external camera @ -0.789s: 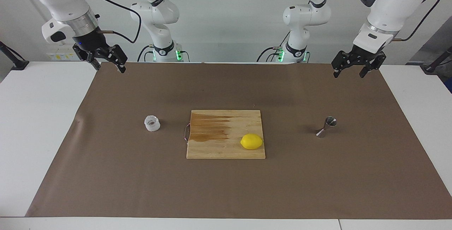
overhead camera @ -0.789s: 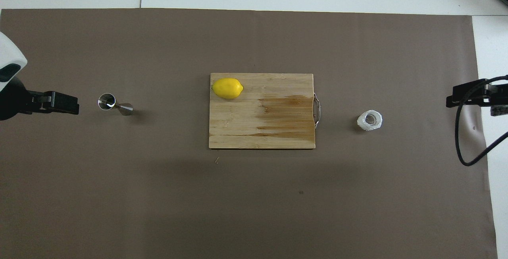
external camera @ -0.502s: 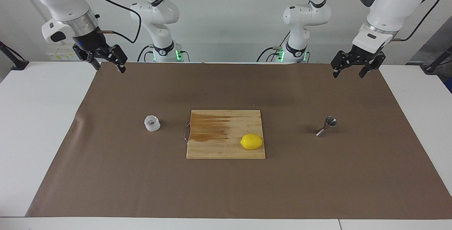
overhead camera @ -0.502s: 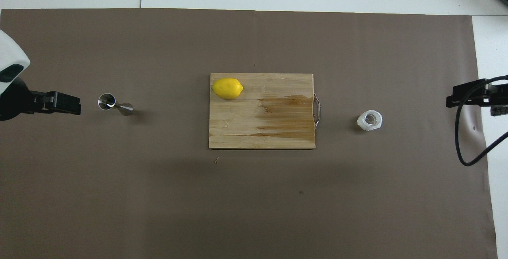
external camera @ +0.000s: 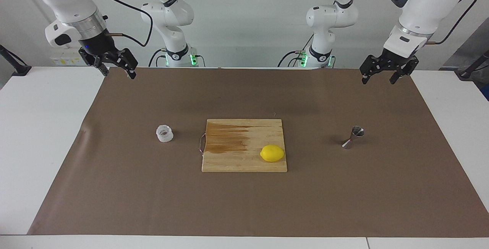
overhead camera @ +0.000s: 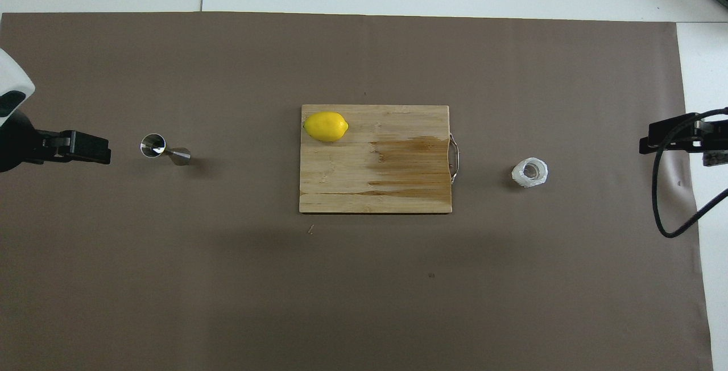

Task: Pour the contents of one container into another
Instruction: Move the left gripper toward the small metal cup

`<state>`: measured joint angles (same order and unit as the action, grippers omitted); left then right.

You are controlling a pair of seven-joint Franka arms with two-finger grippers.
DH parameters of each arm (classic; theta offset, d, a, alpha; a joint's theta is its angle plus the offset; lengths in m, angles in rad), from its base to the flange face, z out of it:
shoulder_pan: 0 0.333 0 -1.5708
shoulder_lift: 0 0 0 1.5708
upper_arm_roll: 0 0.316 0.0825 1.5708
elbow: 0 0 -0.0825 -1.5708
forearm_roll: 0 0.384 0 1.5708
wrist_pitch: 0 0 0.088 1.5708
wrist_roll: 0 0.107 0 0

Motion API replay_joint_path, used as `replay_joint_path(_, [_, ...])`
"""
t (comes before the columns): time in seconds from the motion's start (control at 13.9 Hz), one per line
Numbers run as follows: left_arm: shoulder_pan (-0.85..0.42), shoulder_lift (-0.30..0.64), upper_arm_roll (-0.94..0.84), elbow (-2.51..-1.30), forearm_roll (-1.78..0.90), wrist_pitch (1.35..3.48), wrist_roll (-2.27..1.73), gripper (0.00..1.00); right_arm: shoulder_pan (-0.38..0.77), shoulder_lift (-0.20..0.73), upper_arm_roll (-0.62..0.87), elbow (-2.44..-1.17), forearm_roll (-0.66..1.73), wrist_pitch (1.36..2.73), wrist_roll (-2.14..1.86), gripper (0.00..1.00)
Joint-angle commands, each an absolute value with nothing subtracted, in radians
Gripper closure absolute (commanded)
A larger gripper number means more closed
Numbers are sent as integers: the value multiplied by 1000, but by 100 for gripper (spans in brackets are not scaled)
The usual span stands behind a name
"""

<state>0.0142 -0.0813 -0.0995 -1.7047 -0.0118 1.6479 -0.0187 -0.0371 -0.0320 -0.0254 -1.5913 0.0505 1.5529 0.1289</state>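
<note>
The plastic cup, mid-left of the facing frame, looks light and crushable, best pinched gently round its crinkled sides by the right end effector, fingers wide like the left end effector.

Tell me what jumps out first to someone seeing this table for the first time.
The yellow lemon on the board at the table's middle, at the board's corner farthest from the robots. The cup stands toward the right arm's end, the jigger toward the left arm's. Both tools, left and right, hang open, holding nothing.
</note>
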Motion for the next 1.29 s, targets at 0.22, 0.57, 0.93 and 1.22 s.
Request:
replay_joint_path(0.22, [15,-83,-98,-1698,-6,1625,-20,0,-44,-32,-18,-1588,44,1546,141,0])
replay_joint_path(0.57, [-2,-89,-109,-1701,-6,1577,-20,0,-44,-32,-18,-1588,44,1546,141,0])
replay_joint_path(0.93, [-15,-104,-107,-1724,-6,1549,-12,0,-44,-32,-18,-1588,44,1546,141,0])
replay_joint_path(1.22, [-3,-107,-107,-1738,-8,1604,-46,0,-44,-32,-18,-1588,44,1546,141,0])
